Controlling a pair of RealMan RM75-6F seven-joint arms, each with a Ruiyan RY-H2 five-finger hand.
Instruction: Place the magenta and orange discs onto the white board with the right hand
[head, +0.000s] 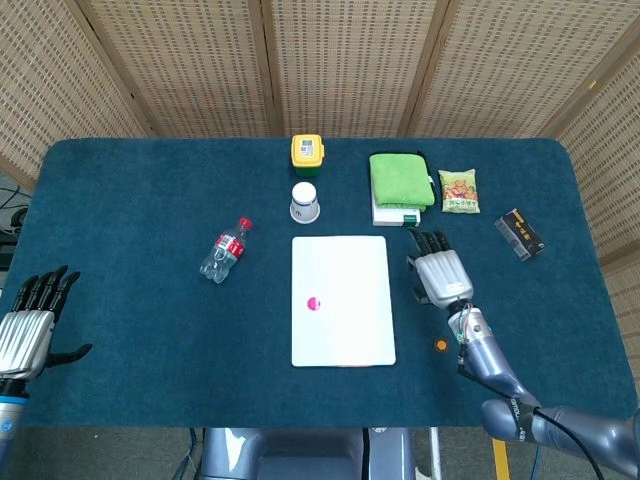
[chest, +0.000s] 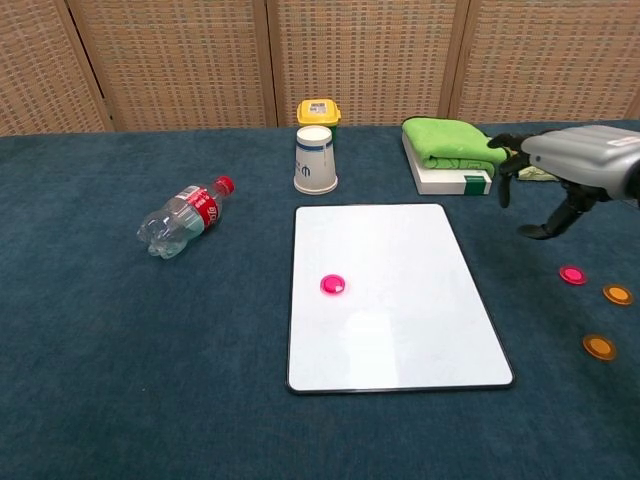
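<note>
**One magenta disc on the board, three discs waiting on the cloth**

I am looking at the white board (chest: 400, 300) lying flat near the middle of the surface (head: 130, 200), with one magenta disc (chest: 332, 285) resting on its left half. Off the board to the right, I am counting three more discs on the cloth: a second magenta disc (chest: 572, 274), an orange disc (chest: 617, 294) just beside it, and another orange disc (chest: 598, 346) nearer the front edge.

My right hand (chest: 565, 170) is hovering above the cloth beside those loose discs, fingers spread and curving downward, holding nothing. My left hand (head: 30, 325) is hovering above the left edge of the surface, fingers apart and empty.

Further out I am seeing one plastic bottle (chest: 182, 218) lying on its side, one upturned paper cup (chest: 314, 159), one yellow container (chest: 318, 111), one green towel (chest: 450, 143) folded on a white box (chest: 448, 181), one snack packet (head: 459, 190) and one small dark box (head: 520, 234). The surface is wearing dark teal cloth, and woven wicker screens (head: 330, 60) are standing behind it.
</note>
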